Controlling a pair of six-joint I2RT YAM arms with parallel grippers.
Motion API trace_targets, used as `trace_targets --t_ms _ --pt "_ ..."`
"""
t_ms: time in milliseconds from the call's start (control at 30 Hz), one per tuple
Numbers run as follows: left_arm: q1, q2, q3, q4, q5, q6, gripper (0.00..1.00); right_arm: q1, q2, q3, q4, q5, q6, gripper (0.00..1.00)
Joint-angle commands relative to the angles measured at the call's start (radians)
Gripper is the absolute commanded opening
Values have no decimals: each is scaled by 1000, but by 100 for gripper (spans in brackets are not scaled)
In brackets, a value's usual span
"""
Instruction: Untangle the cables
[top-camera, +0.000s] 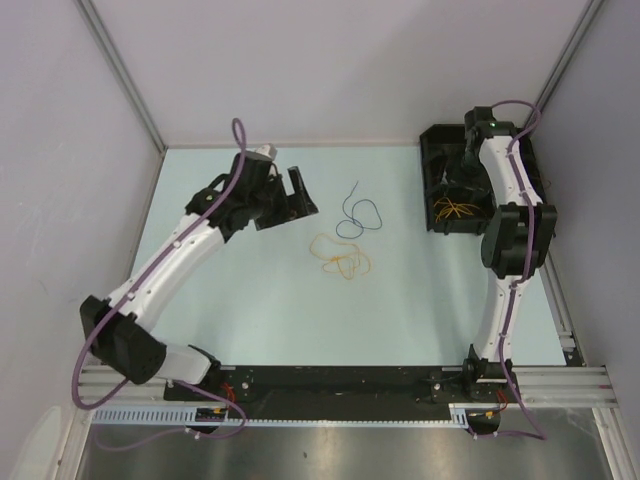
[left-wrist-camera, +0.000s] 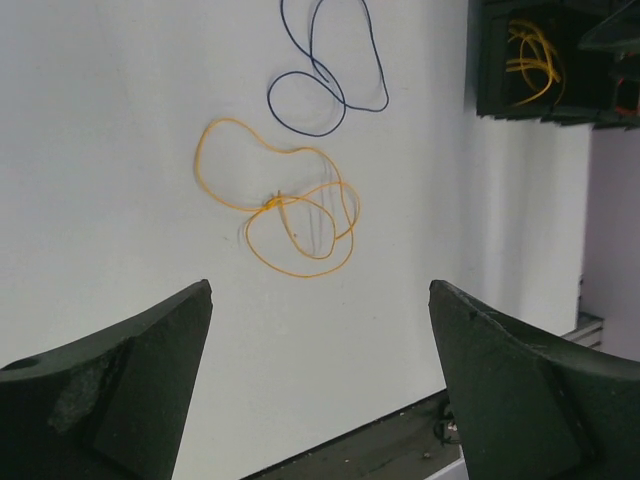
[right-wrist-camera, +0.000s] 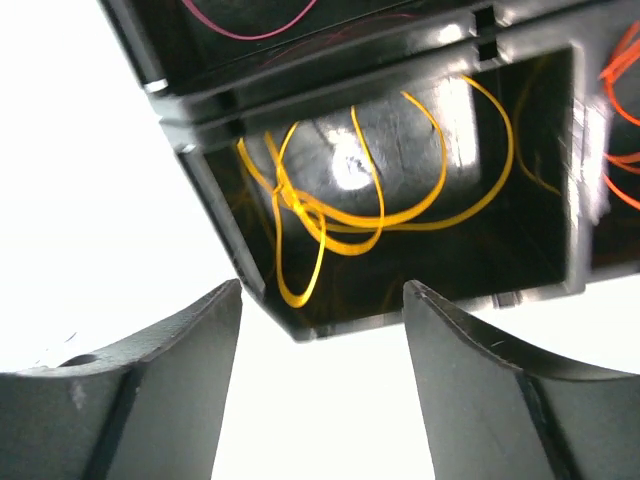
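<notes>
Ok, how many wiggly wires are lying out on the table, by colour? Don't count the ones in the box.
dark blue wire: 1
orange wire: 1, as far as its knotted loops let me tell
Total: 2

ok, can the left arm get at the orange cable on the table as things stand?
Probably yes. The left gripper is open and points at the orange cable, with only bare table between them. The dark blue cable lies beyond it, apart, so it should not interfere.
</notes>
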Motion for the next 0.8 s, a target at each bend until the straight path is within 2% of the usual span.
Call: trace_targets --t_ms 0,167,433,567,733,767 --pt "-93 105 90 -35 -88 121 94 8 -122 64 -53 -23 37 72" --pt "-159 246 82 -23 -81 190 94 98 -171 93 -90 -37 52 73" --pt "-253 424 116 26 -15 294 92 129 -269 25 -113 -72 74 73" --pt "-309 491 147 61 -49 447 92 127 -327 -24 -134 -57 62 74" --pt "-334 576 212 78 -62 495 92 126 -417 -141 -138 -45 60 74" --pt "-340 592 220 77 -103 498 92 124 -428 -153 -139 -42 62 74"
